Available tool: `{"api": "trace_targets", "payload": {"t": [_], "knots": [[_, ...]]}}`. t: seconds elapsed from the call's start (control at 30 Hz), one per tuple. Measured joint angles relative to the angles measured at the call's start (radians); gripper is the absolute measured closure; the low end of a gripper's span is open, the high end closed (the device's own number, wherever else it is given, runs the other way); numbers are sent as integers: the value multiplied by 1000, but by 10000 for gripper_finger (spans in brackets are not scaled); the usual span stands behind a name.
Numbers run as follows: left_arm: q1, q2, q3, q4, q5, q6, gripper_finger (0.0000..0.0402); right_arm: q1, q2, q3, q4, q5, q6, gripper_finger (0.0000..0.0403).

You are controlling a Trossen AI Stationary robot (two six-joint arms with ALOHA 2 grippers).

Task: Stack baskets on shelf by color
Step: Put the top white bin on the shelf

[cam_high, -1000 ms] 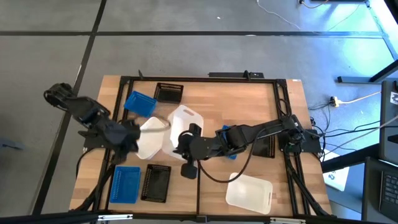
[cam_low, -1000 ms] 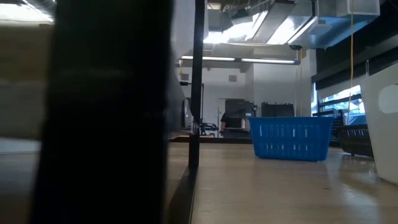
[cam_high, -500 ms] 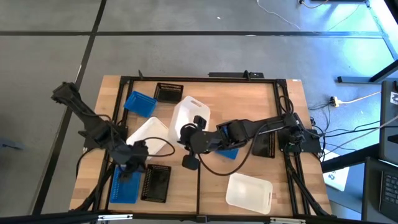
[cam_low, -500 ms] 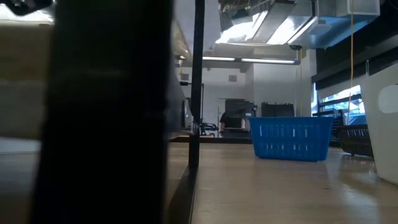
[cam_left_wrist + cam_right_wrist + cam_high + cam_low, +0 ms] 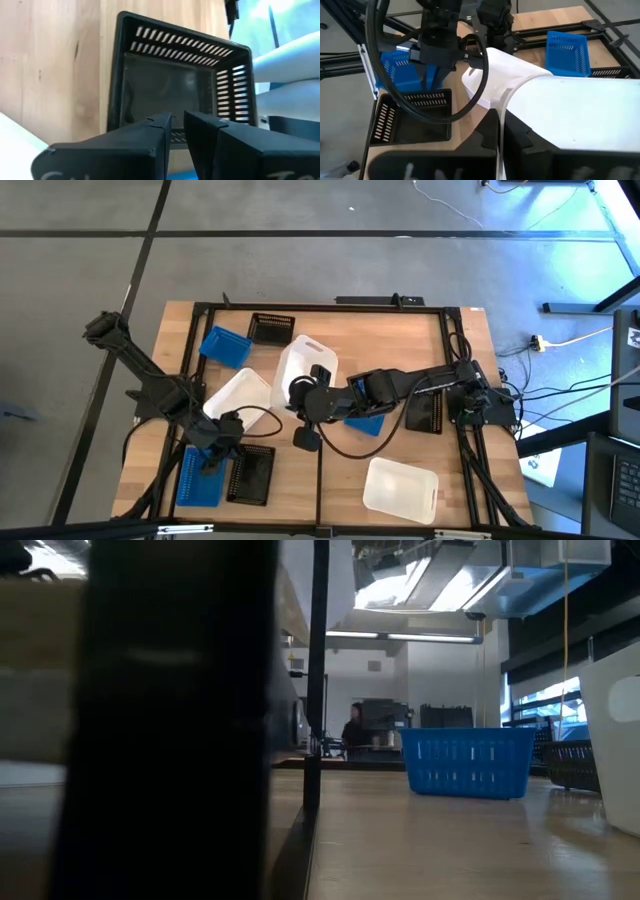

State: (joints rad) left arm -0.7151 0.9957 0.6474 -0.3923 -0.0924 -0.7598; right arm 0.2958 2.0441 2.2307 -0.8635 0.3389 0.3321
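Two arms at work among the baskets on the light wooden plank shelf (image 5: pixel 330 320) edged by thin black rails.

We saw the right gripper (image 5: pixel 301 395) near the shelf's middle, its jaws closed on the rim of a larger smooth white plastic basket (image 5: pixel 300 370) that stood tipped on its side. The left gripper (image 5: pixel 215 455) hung toward the near left corner, above the seam between a small blue slotted basket (image 5: pixel 198 477) and a small black slotted basket (image 5: pixel 252 475) that lay side by side; its jaws stood slightly parted, and we could see nothing between them. A second white basket (image 5: pixel 236 397) lay just beside the tipped one, a third (image 5: pixel 400 488) near the near right corner. Another blue basket (image 5: pixel 224 345) and another black one (image 5: pixel 270 329) sat by the far edge, left of centre.
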Motion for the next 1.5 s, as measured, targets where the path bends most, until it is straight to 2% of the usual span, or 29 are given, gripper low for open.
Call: {"api": "trace_targets", "payload": {"t": [0.3,0.47,0.67,1.13,1.27,1.5], "knots": [[0,3,-11,-1,-20,0,360,0,0,0,-5,0,0,403],[8,48,-11,-2,-17,2,360,0,0,0,-4,8,-3,403],[8,92,-11,-2,35,-2,360,0,0,0,-4,8,-1,403],[-16,92,-11,-20,137,-53,360,0,0,0,-3,8,0,403],[-15,87,-9,-22,145,-49,360,0,0,0,-3,8,0,403],[-7,86,68,-14,132,28,360,0,0,0,-3,8,0,403]]}}
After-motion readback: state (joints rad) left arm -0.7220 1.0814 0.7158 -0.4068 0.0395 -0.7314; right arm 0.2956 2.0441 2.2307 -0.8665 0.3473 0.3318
